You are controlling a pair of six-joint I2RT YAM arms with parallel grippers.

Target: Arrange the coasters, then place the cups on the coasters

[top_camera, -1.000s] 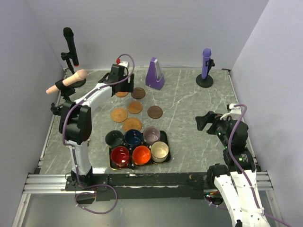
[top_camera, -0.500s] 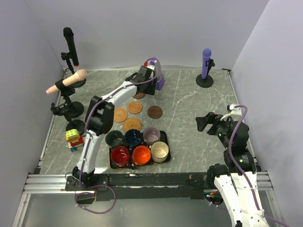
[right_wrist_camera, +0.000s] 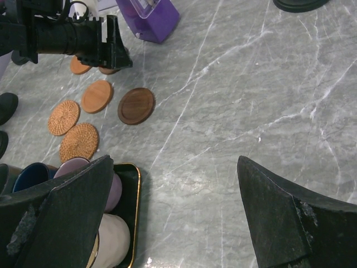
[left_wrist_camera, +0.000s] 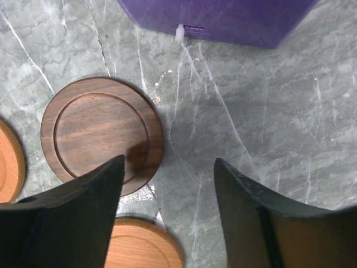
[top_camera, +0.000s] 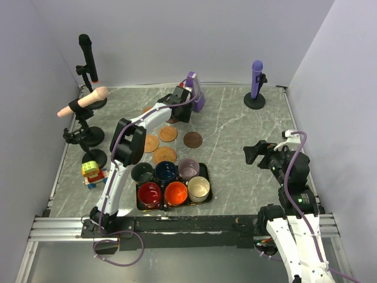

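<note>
**Left arm.** The left arm is reaching across the grey marble worktop (top_camera: 235,127) to its far side. There the left arm's fingers (left_wrist_camera: 78,212) are hanging just in front of the purple wedge-shaped metronome (top_camera: 195,93). These fingers are standing apart with nothing between them. In the left wrist view one of them is overlapping the edge of a dark walnut round coaster (left_wrist_camera: 103,134), and bare marble is showing in the gap.

**Coasters.** Two light orange wooden coasters are lying just beside the walnut one, each only partly in frame. One is lying below it (left_wrist_camera: 142,248) and one at the left edge (left_wrist_camera: 6,167), with marble showing between them and it. In the top view a second dark brown round coaster (top_camera: 192,139) and a woven rattan coaster (top_camera: 164,155) are lying between the metronome and the tray. Another woven coaster (top_camera: 151,143) is lying partly hidden behind the arm.

**Cups.** All six cups are sitting in two rows inside the black, gold-rimmed rectangular tray (right_wrist_camera: 131,195), apart from every coaster.
- Far row: the dark green-grey mug (top_camera: 142,173), the navy blue mug (top_camera: 166,171) and the pale lilac mug (top_camera: 188,168).
- Near row: the red mug (top_camera: 149,194), the orange mug (top_camera: 175,193) and the cream mug (top_camera: 199,188).

**Right arm.** The right arm's fingers (right_wrist_camera: 67,223) are spreading wide and gripping nothing. They are hanging above the worktop's right side, well apart from the tray and the coasters.
</note>
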